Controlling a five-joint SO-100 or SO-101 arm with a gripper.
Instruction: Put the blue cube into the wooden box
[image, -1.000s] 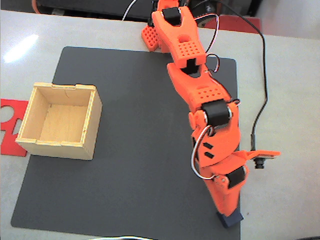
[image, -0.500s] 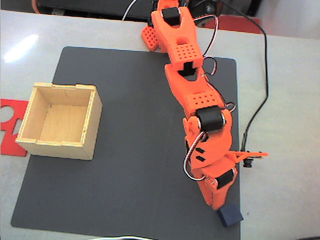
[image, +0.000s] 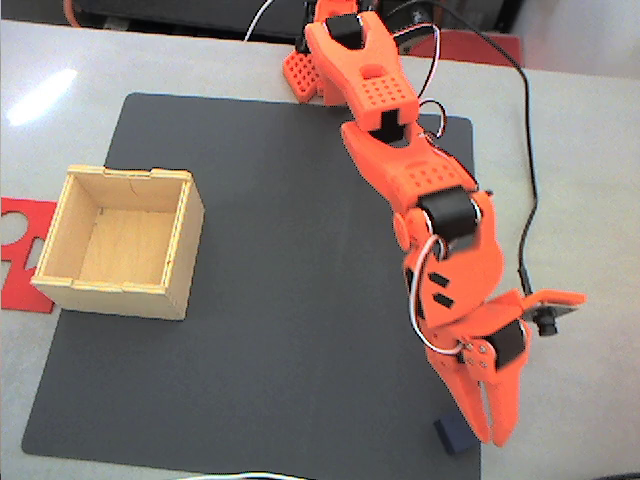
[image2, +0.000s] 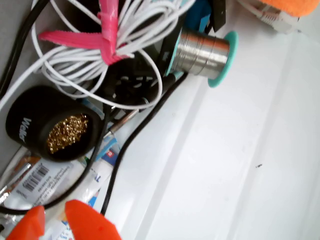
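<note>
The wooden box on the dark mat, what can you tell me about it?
The wooden box is square and open-topped, made of pale plywood with thin walls and notched corner joints. It sits upright near the left edge of the dark mat in the fixed view, partly over a flat red sheet. Its inside looks bare. Nothing else touches it.

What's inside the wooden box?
The wooden box shows its bare wooden floor and nothing lying on it. The near wall hides a thin strip of floor. The blue cube sits far off on the dark mat.
</note>
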